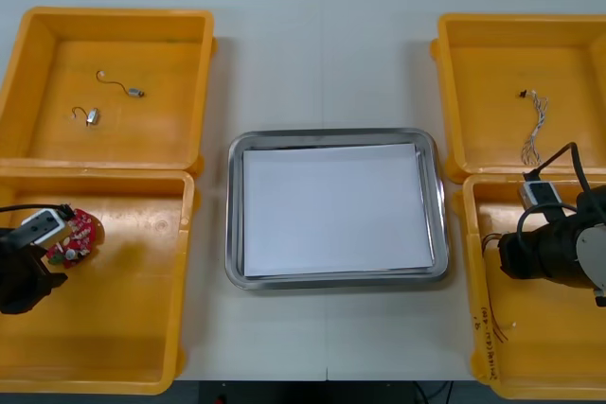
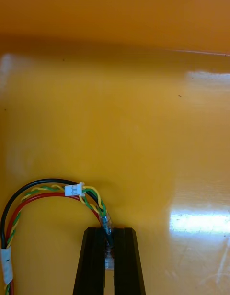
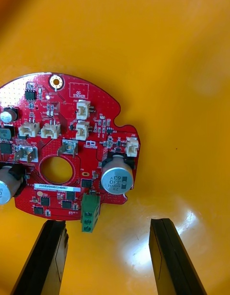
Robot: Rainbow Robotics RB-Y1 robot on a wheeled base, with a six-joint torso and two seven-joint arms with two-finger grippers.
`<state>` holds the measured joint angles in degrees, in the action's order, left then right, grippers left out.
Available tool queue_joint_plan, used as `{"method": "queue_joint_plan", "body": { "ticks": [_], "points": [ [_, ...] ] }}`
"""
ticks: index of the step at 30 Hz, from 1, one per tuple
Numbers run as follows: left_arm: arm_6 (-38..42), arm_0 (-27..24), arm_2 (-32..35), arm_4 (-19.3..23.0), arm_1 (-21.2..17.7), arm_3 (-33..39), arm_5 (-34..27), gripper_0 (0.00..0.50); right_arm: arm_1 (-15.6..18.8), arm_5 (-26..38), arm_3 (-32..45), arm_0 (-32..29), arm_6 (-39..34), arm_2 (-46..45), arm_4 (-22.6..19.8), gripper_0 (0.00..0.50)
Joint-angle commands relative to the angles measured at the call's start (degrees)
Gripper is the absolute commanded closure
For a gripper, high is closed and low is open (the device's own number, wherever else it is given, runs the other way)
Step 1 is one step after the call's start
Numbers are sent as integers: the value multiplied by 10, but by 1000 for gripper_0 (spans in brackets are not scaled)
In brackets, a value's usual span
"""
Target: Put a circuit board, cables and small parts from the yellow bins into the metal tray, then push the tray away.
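Note:
A round red circuit board [image 3: 67, 146] lies flat on the floor of the near-left yellow bin [image 1: 114, 328]. My left gripper [image 3: 108, 223] stands open just short of the board's edge, the board's green terminal block between its fingertips. In the front view the board [image 1: 78, 234] sits beside my left gripper [image 1: 47, 257]. In the near-right yellow bin [image 1: 540, 347], my right gripper [image 2: 109, 249] is shut on one end of a red and yellow cable [image 2: 43, 194], which loops away to one side over the bin floor. The metal tray [image 1: 235, 234], white inside, lies between the bins with nothing in it.
The far-left yellow bin [image 1: 57, 63] holds two small metal parts [image 1: 135, 92] with thin wire tails. A twisted cable [image 1: 535, 125] lies in the far-right yellow bin [image 1: 492, 54]. Bare table runs beyond the tray to the far edge.

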<state>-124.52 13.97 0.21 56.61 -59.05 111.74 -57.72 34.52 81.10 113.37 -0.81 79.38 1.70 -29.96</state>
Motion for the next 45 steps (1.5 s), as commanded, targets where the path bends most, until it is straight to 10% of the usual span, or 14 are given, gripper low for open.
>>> {"method": "queue_joint_plan", "body": {
  "ticks": [1, 38, 39, 41, 45],
  "points": [
    [-107, 0, -16, 2, -27, -7, 11, 0, -10, 22, -1, 11, -10, -27, -8, 500],
    [-105, -32, -35, 8, -27, -16, 20, 0, 42, 160, 68, -1, 8, -195, -139, 500],
    [-105, -32, -35, 8, -27, -16, 20, 35, 44, 158, 69, -5, 9, -196, -140, 500],
    [-105, -32, -35, 9, -27, -16, 20, 493, 48, 142, 71, -26, 15, -201, -142, 500],
    [-105, -32, -37, 10, -27, -16, 20, 500, 54, 120, 77, -53, 22, -208, -144, 500]
  ]
}}
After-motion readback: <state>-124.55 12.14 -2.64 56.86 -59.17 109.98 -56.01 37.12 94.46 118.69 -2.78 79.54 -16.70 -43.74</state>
